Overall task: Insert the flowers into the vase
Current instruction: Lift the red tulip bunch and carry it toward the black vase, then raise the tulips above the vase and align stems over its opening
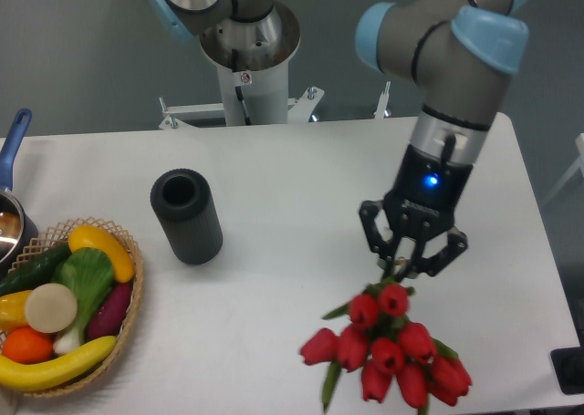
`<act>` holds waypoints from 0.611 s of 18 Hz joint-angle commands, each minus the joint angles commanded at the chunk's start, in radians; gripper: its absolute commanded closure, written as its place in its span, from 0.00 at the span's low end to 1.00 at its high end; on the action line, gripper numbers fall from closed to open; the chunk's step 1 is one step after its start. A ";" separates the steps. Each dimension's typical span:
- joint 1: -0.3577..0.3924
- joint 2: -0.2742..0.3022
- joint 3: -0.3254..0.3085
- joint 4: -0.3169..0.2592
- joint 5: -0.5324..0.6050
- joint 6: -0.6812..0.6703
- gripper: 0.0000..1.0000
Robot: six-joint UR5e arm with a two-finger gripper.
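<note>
A bunch of red tulips, the flowers (388, 356), hangs heads-down toward the camera at the lower right, lifted above the white table (301, 187). My gripper (406, 271) is shut on the green stems just above the blooms; most of the stems are hidden behind the heads. The vase (185, 214), a matte black cylinder with a round open mouth, stands upright on the table well to the left of the gripper and apart from it.
A wicker basket (128, 319) with toy fruit and vegetables sits at the lower left. A blue-handled metal pot (11, 196) is at the left edge. The robot base (248, 59) stands behind the table. A black object (570, 369) is at the lower right corner.
</note>
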 joint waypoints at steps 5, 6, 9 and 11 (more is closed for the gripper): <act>0.006 0.089 -0.134 0.120 -0.184 0.000 1.00; 0.008 0.108 -0.154 0.120 -0.207 0.021 1.00; 0.012 0.157 -0.213 0.122 -0.264 0.066 1.00; 0.014 0.178 -0.255 0.122 -0.354 0.078 1.00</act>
